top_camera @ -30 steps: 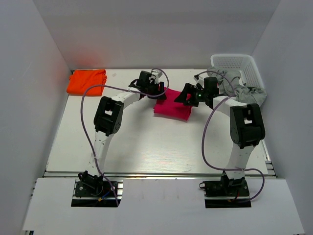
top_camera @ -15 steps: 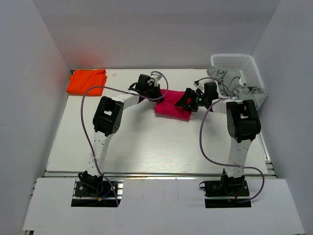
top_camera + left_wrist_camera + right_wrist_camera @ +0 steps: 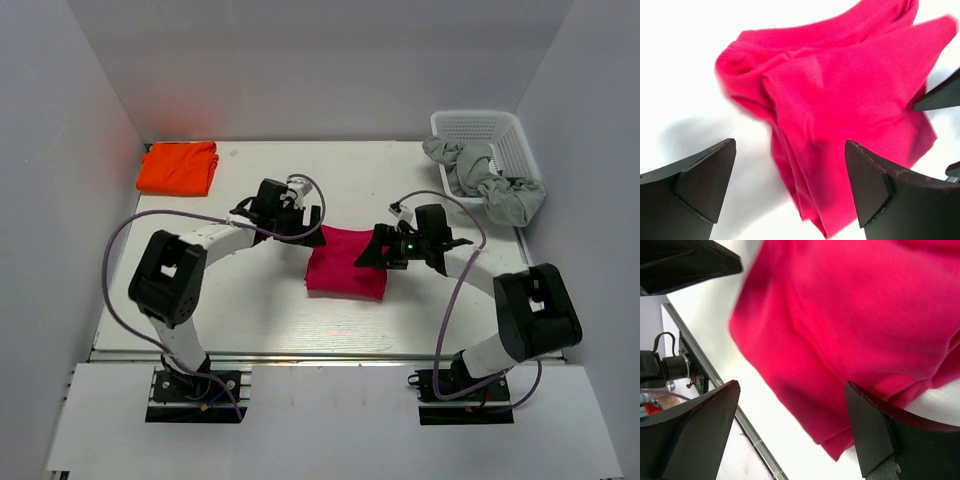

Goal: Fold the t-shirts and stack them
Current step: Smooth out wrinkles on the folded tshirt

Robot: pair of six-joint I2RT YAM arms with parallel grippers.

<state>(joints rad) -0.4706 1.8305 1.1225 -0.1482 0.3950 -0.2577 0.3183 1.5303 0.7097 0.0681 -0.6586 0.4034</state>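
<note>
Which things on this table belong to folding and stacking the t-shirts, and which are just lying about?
Belong to the job:
- magenta-red t-shirt, loosely folded, in the middle
- orange t-shirt, folded, at the far left corner
- gray cloth, draped over the basket's rim; probably a t-shirt still to be folded

Just lying about:
- white basket, at the far right

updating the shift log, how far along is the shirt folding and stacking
Done: the orange shirt lies folded in the far left corner. In hand: the red shirt sits mid-table as a rough, rumpled fold, with the left tool and right tool open on either side, gripping nothing. Left: tidy that fold, stack it with the orange one, and probably fold the grey cloth draped over the basket.
</note>
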